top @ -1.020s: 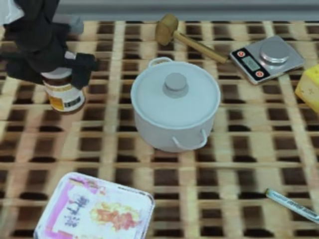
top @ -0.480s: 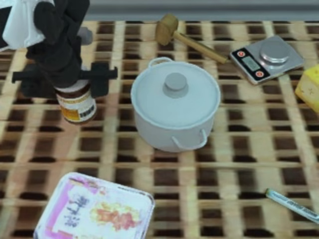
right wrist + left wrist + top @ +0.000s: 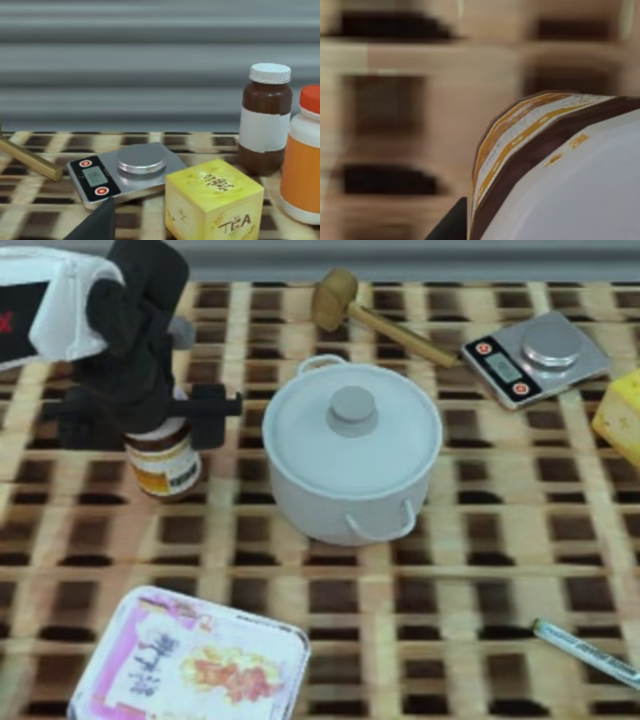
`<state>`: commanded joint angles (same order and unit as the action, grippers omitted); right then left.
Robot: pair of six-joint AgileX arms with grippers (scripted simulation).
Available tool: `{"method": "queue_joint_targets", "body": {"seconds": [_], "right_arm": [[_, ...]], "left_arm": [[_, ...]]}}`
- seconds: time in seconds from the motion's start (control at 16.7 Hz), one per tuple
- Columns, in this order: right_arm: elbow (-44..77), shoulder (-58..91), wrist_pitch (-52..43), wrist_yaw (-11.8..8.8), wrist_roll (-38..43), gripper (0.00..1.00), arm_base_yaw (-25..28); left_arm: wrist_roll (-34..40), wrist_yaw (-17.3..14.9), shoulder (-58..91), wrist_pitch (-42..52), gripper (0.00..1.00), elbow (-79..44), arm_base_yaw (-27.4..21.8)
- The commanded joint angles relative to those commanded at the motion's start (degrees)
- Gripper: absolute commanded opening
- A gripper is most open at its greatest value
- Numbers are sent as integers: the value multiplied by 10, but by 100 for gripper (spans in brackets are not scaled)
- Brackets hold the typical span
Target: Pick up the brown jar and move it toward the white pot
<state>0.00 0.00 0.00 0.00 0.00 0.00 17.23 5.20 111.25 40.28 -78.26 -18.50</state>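
The brown jar (image 3: 163,465), with its orange-and-white label, stands upright under my left gripper (image 3: 150,415), which is shut on its capped top. It is just left of the white pot (image 3: 350,455), with a narrow gap between them. The pot sits mid-table with its lid and grey knob (image 3: 352,406) on. In the left wrist view the jar's white cap (image 3: 580,190) and label (image 3: 520,135) fill the near corner, with one dark finger (image 3: 450,225) against the side. My right gripper is parked off the top view's right side.
A wooden mallet (image 3: 345,305) lies behind the pot. A kitchen scale (image 3: 535,358) and a yellow tea box (image 3: 620,415) are at the right. A pink-and-white tray (image 3: 190,660) sits front left, a pen (image 3: 585,650) front right. Two bottles (image 3: 265,117) stand beyond the tea box.
My left gripper has carried the jar rightward and slightly toward the front, closing some of the distance to the pot. Nothing else moved.
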Motion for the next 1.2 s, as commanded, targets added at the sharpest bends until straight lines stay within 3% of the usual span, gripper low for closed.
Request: {"method": "queue_joint_targets", "body": {"seconds": [0.36,1.14,1.2], "right_arm": [[0,0,0,0,0,100,0],[0,0,0,0,0,100,0],[0,0,0,0,0,100,0]], "left_arm": [[-2,1,16,-29,0,13,1],[-2,1,16,-29,98,13,1],[-2,1,16,-29,100,13,1]]}}
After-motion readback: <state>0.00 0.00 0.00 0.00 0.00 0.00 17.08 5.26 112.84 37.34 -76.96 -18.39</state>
